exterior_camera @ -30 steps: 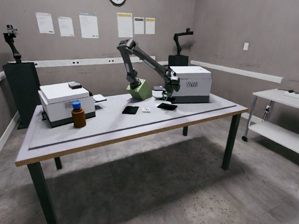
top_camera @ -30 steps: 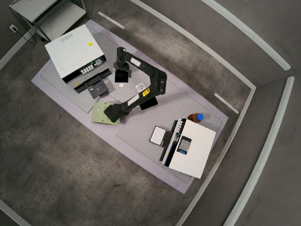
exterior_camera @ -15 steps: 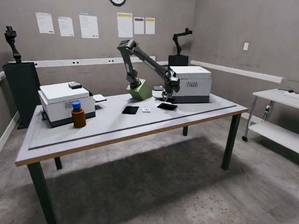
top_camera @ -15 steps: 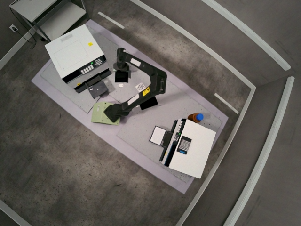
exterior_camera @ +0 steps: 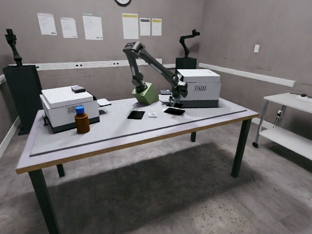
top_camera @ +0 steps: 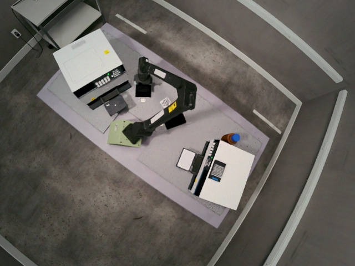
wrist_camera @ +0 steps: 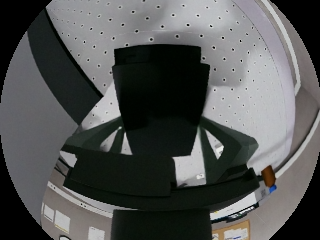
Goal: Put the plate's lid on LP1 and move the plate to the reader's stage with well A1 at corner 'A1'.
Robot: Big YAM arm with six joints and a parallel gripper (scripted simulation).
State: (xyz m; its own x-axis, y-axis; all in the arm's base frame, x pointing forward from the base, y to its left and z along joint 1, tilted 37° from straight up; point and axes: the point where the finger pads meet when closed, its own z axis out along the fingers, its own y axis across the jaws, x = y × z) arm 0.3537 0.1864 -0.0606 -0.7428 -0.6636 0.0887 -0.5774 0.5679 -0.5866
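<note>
My gripper (exterior_camera: pixel 174 101) (wrist_camera: pixel 161 119) is shut on a black lid (exterior_camera: pixel 175 105) (wrist_camera: pixel 160 102). It holds the lid roughly level, low over a black bench pad (exterior_camera: pixel 174 111) whose far edge shows past it in the wrist view. I cannot tell whether they touch, nor read the pad's name. The white plate (top_camera: pixel 187 159) (exterior_camera: pixel 103 101) lies on the dispenser's stage in front of the dispenser (top_camera: pixel 229 174) (exterior_camera: pixel 68 108). The reader's stage (top_camera: pixel 116 105), dark grey, sticks out of the reader (top_camera: pixel 89 61) (exterior_camera: pixel 199 87) and bears no plate. Well marks are too small to read.
A second black pad (top_camera: pixel 175 121) (exterior_camera: pixel 136 115) lies nearer the dispenser. The brown capped bottle (top_camera: pixel 228 138) (exterior_camera: pixel 82 123) stands upright beside the dispenser. The arm's green base (top_camera: pixel 117 137) (exterior_camera: pixel 148 94) stands near the bench's long edge, between the two instruments. A small white card (top_camera: pixel 142 100) (exterior_camera: pixel 152 115) lies between the pads.
</note>
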